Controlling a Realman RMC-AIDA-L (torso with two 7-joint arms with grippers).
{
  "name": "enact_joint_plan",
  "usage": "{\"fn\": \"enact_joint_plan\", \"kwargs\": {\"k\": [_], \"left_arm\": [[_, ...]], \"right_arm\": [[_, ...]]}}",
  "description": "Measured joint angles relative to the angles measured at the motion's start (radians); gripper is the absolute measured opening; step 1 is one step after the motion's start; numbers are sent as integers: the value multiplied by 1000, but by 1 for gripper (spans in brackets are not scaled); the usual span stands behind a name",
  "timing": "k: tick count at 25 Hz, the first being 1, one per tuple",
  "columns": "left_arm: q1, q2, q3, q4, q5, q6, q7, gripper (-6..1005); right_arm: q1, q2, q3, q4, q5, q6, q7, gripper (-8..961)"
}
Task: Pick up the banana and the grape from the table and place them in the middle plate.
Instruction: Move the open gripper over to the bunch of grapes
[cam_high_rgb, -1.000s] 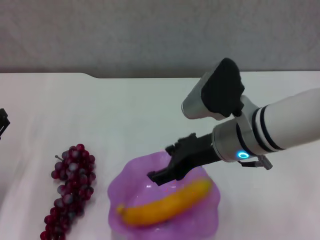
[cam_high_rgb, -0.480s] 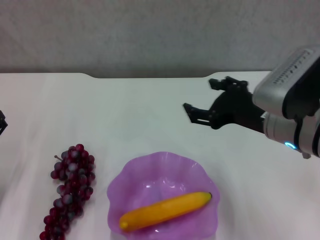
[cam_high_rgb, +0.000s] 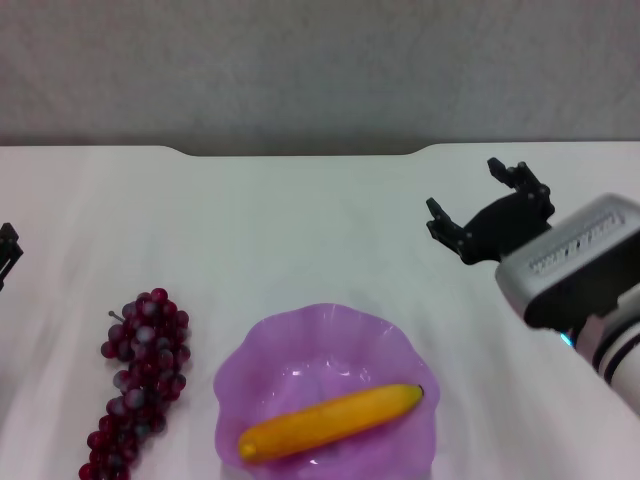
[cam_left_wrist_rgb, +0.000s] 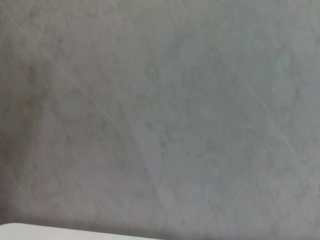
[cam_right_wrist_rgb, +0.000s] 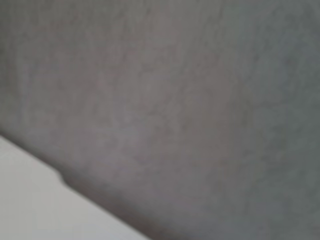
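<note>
Only the left end effector (cam_high_rgb: 6, 252) is cropped, unreadable; right end effector (cam_high_rgb: 488, 203) spread wide.

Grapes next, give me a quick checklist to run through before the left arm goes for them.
1. Banana lying inside the purple plate: ok.
2. Grape bunch on the table, free of the plate: ok.
3. Right gripper empty, jaws open, clear of the plate: ok.
4. Plate has bare room beside the banana: ok.
5. Left gripper at the table's left edge; jaws: cannot tell.
6. Path to the grapes unobstructed: ok.
</note>
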Motion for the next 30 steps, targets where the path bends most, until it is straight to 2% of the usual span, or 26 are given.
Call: {"fn": "enact_joint_plan", "kwargs": {"k": [6,9,12,15,19,25,30], "left_arm": [[0,-1,0,-1,0,0,-6,867],[-4,-2,0,-1,0,0,-7,867],[-11,-3,0,-1,0,0,-11,867],[-17,-3,0,-2,2,-1,-14,866],[-18,-4,0,-2,19,-1,-24,866],[-19,-3,2,-2,38,-4,-35,866],[3,5,27,61,156,-37,-181,866]], "right_arm": [[120,1,-233,-318,-34,-446,249,861],[190,6,-337,-527,-62,-672,480,861],[250,10,-407,-701,-63,-804,736,861],[306,10,-440,-829,-60,-811,983,861],[347,4,-465,-897,-91,-786,1219,861],[367,8,-474,-926,-107,-719,1256,861],[363,9,-489,-929,-110,-647,1223,861]]}}
